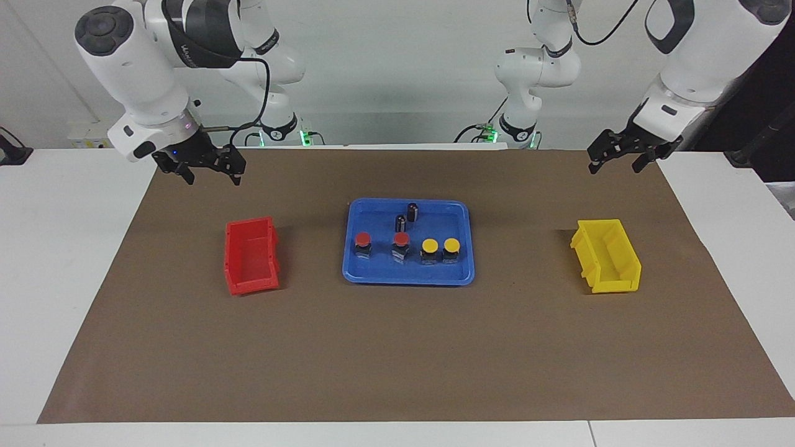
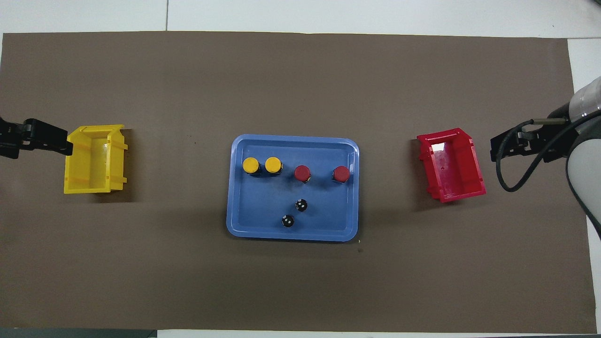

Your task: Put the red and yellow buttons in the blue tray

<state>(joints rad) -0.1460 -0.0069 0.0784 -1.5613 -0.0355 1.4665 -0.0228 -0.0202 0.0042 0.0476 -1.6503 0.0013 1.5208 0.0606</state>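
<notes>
The blue tray [image 1: 408,274] [image 2: 235,197] lies at the middle of the brown mat. Two red buttons [image 1: 362,240] [image 1: 401,239] and two yellow buttons [image 1: 428,246] [image 1: 451,244] stand upright in a row inside it. The overhead view shows the yellow ones [image 2: 250,165] [image 2: 273,165] and the red ones [image 2: 302,173] [image 2: 341,174]. My left gripper [image 1: 615,166] [image 2: 56,141] is open and empty, raised over the mat's edge by the yellow bin. My right gripper [image 1: 211,178] [image 2: 497,150] is open and empty, raised over the mat by the red bin.
Two dark capless cylinders [image 1: 412,211] [image 1: 400,222] stand in the tray, nearer to the robots than the buttons. A red bin [image 1: 251,256] sits toward the right arm's end and a yellow bin [image 1: 607,256] toward the left arm's end.
</notes>
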